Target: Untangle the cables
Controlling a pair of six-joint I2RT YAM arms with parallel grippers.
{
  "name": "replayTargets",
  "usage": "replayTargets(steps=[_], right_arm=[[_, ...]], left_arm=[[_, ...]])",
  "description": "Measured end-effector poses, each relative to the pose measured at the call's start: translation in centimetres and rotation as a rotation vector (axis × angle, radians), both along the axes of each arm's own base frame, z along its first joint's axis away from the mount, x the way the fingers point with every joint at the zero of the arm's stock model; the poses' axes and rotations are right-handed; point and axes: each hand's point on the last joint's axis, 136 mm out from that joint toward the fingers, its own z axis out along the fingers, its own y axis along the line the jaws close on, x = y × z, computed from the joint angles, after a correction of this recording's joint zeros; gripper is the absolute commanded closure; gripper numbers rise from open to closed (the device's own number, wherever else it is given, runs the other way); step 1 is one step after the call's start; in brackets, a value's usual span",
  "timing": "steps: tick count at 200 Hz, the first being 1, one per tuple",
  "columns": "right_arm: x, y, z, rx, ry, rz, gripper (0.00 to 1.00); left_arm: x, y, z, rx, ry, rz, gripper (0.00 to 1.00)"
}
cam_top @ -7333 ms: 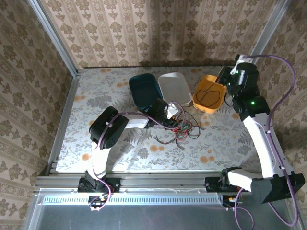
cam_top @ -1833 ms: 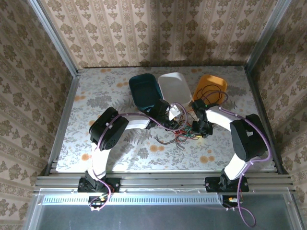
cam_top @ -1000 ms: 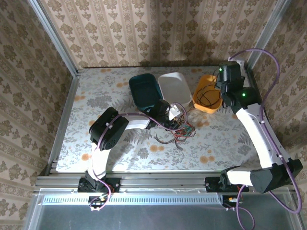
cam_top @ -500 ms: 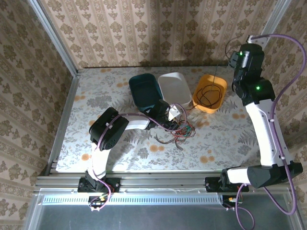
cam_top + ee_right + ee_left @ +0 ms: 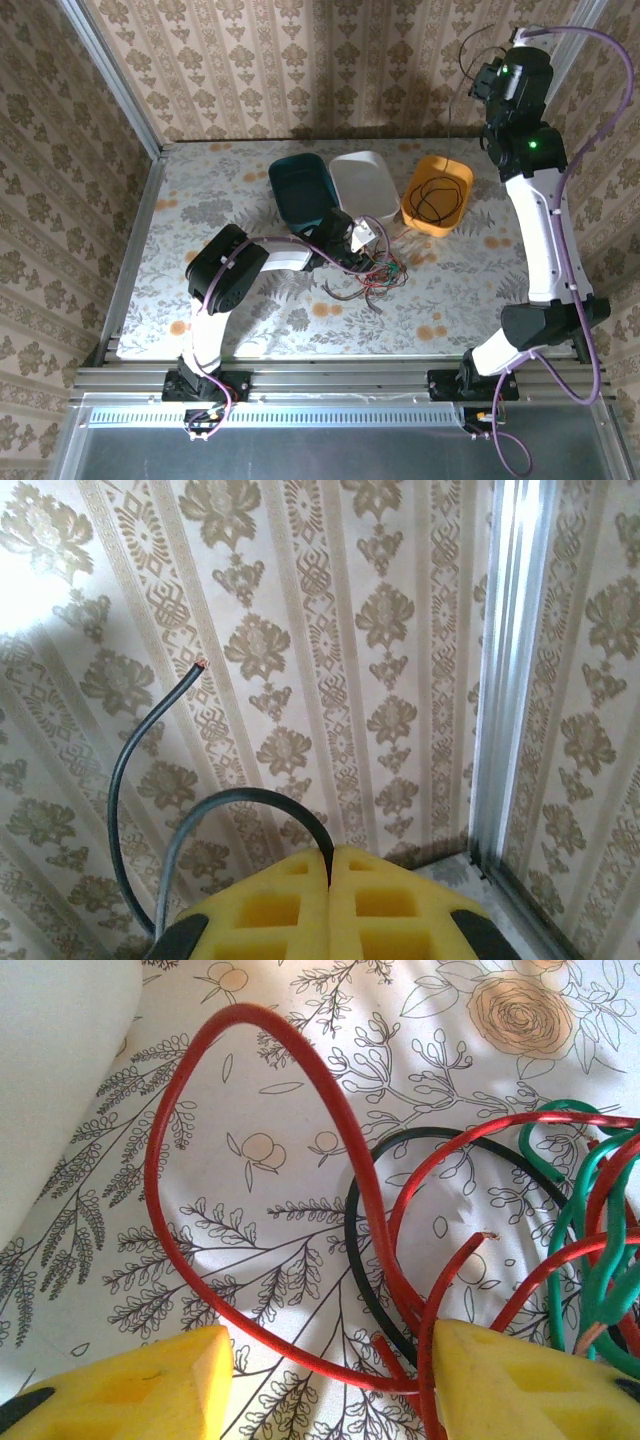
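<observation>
right hand: pads pressed together, pinching a thin black cable, high above the rectangular orange plastic tub.
left hand: pads spread, red cable loop lying between, nothing pinched.
tangle of red, green and black cables: on the floral bench.
do it well: lower slowly, coil the tail into the tub, then release.

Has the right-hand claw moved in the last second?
Yes. The right gripper, shut on a black cable, went from the orange tub's far rim to beyond it, wallward.
</observation>
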Motion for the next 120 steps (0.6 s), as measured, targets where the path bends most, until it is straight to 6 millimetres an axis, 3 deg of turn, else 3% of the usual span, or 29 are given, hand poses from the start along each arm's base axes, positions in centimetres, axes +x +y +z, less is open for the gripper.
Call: replayTargets(steps=[41,69,90,120], right_arm=[[0.8,0.1,2.7,-0.043,-0.053,0.001,1.0],[1.5,-0.2,1.8,-0.053,-0.024,-0.019,1.0],[2.5,-0.8,-1.0,-0.059,0.045,-0.049,1.0],[3.6,-1.6,-8.0,-0.075,0.214,-0.093,1.0]], left_arm=[[0.0,0.0,0.0,-0.006,-0.006,0.001,0.43],[0.0,0.0,0.0,-0.008,-0.009,0.001,0.43],[0.0,0.1,0.0,-0.008,-0.01,0.002,0.43],[0.0,0.2,0.1,-0.006,-0.015,0.007,0.43]])
